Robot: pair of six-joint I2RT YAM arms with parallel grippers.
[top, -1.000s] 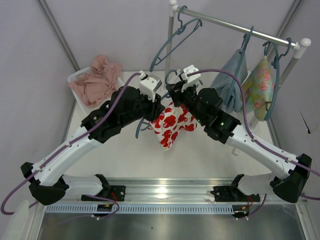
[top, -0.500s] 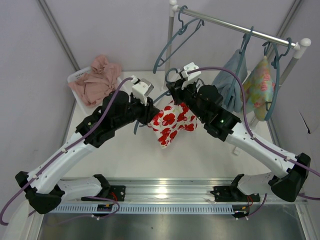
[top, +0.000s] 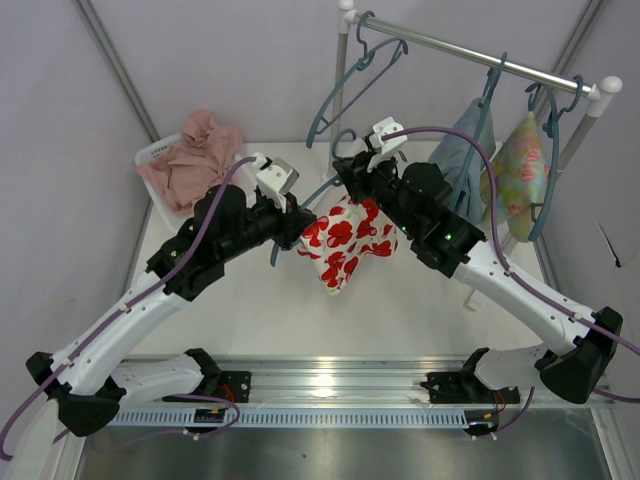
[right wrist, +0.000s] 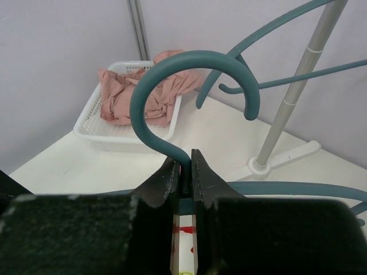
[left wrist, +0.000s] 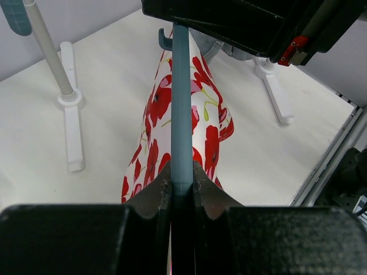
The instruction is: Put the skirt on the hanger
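Two-handedly holding up one slim teal-blue plastic hanger (left wrist: 182,86) over the middle of the flat white table (top: 250,310). Clamping onto a straight stretch of the hanger's arm with the left gripper (left wrist: 182,172), both black fingers (left wrist: 163,192) pressing flat against either side of the teal bar. Pinching the neck just under the curved hook with the right gripper (right wrist: 183,163), jaws squeezing together with only the thin stem between them and the hook rising clear above the fingertips. Meeting almost nose to nose in the top external view, left arm reaching in from the left and right arm from the right.

Carrying the small white fabric skirt with bold red flowers (top: 345,240) on that hanger, between and just below the two grippers. Draping down under the teal bar in a loose, narrowing fold toward the table; not telling from these views whether touching the surface with its lowest tip.

Leaving a white plastic basket (top: 148,158) at the far left corner, filling it a crumpled dusty-pink cloth (top: 195,150). Standing behind, a metal clothes rail (top: 470,48), bearing a bare teal hanger (top: 350,85), a grey-blue garment (top: 462,160) and a pale green garment with pink flowers (top: 520,170).
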